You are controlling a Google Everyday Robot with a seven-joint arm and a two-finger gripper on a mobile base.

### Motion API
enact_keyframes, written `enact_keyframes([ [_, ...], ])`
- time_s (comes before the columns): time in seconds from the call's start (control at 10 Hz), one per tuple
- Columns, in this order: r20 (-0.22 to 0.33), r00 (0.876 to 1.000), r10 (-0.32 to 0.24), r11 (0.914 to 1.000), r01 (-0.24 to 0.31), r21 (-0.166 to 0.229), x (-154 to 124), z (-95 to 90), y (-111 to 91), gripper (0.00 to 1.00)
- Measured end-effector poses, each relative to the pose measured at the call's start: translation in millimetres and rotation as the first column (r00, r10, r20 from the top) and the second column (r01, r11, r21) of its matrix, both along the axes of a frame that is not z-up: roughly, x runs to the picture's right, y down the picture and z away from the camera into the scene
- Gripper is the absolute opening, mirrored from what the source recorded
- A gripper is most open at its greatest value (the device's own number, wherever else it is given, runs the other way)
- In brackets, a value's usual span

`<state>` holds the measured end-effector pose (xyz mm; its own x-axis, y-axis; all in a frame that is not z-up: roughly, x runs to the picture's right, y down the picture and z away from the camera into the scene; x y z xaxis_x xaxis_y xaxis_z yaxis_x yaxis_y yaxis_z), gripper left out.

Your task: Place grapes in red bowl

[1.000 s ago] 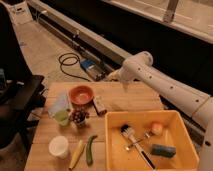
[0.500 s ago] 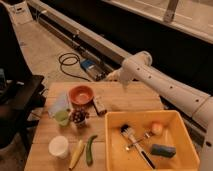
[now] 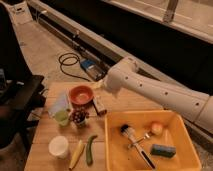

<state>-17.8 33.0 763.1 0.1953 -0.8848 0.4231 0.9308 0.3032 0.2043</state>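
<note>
The grapes (image 3: 78, 116), a small dark bunch, lie on the wooden table (image 3: 115, 102) just in front of the red bowl (image 3: 81, 95). The bowl is orange-red, round and shallow, at the table's back left. My white arm (image 3: 150, 87) reaches in from the right. My gripper (image 3: 98, 85) shows only as a pale tip at the arm's end. It is just right of and behind the bowl's rim, well above and behind the grapes. Nothing is visibly held.
A large yellow bin (image 3: 114, 145) at the right holds a brush, a round fruit and a blue sponge. A small dark oblong object (image 3: 99, 106) lies right of the bowl. A green cup (image 3: 62, 117), a white cup (image 3: 58, 146), a yellow vegetable (image 3: 76, 154) and a green one (image 3: 90, 149) lie at the left front.
My arm has moved left, bringing the gripper end closer to the red bowl. The grapes and the other objects have not moved.
</note>
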Motion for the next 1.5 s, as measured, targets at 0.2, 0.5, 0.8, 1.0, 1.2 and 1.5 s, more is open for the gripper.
enact_keyframes([
  [0.2,0.068,0.994,-0.085,0.9962,0.086,-0.013,-20,-14.2,17,0.8],
  [0.5,0.075,0.993,-0.094,0.9954,0.095,-0.013,-23,-15.6,18,0.8],
  [0.8,0.126,0.984,-0.122,0.9902,0.13,-0.052,-42,-4.9,23,0.8],
  [1.0,0.169,0.974,-0.149,0.9829,0.164,-0.083,-65,3.4,30,0.8],
  [1.2,0.208,0.961,-0.185,0.973,0.208,-0.099,-88,4.3,36,0.8],
  [1.5,0.252,0.937,-0.243,0.9518,0.28,-0.124,-115,2.6,49,0.8],
])
